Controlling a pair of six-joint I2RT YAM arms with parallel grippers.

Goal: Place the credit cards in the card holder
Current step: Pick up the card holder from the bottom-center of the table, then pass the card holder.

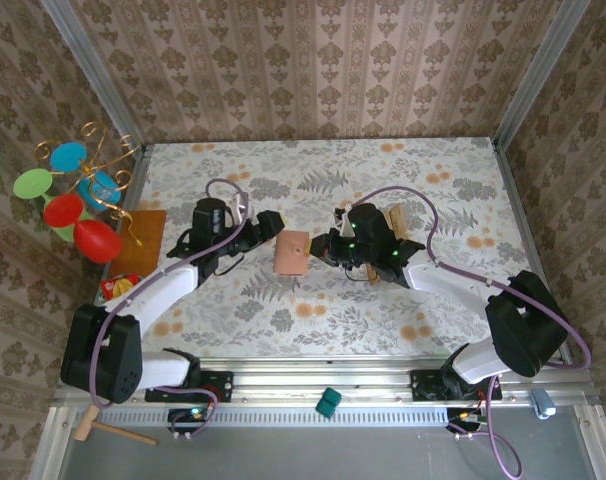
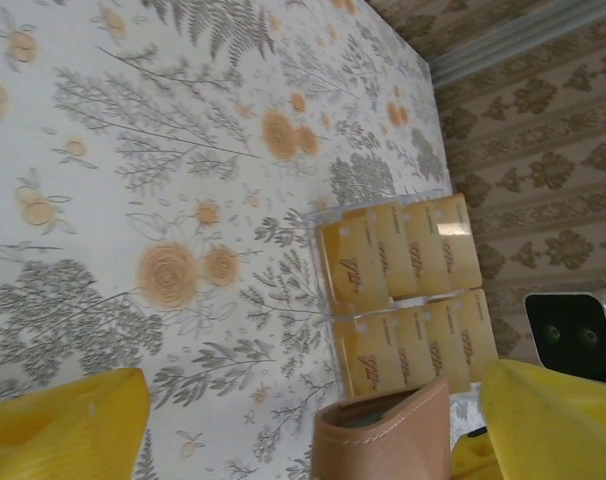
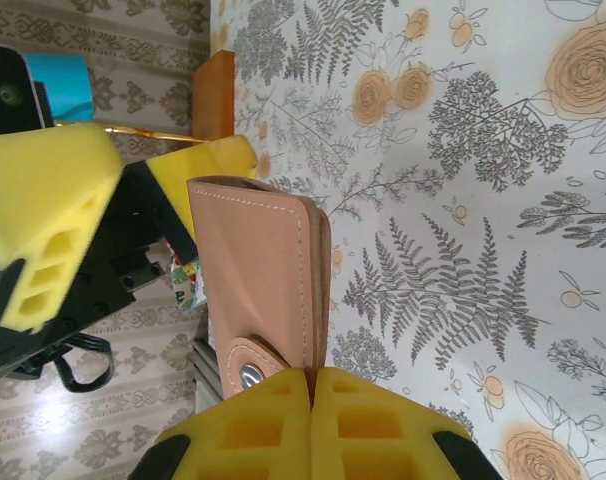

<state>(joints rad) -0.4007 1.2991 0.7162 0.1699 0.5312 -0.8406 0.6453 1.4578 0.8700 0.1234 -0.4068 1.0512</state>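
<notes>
The right hand [image 3: 311, 385] is pinched shut on one edge of the card holder [image 3: 263, 270], its yellow foam pads pressed together just beside the metal snap. The card holder stands between the two hands over the middle of the table [image 1: 383, 310], held up off the table. It looks folded closed, with its smooth outer face showing and no pocket open. On the far side of the card holder, the left hand [image 2: 308, 428] is spread wide. One yellow finger sits on each side of the holder's free edge, and neither finger is seen pressing on it. The credit cards [image 2: 403, 300] lie to the right of the card holder, past the right hand. They overlap in two rows inside what looks like a clear tray [image 2: 383, 204]. No card is in either hand, and none is seen sticking out of the holder. Judged from this, the task has barely begun: the holder is gripped and brought up between the hands, but nothing has gone into it. Probably the holder has yet to be opened, perhaps with the left hand taking the free edge. After that, each card in turn has to be lifted from the tray and slid into a pocket.
</notes>
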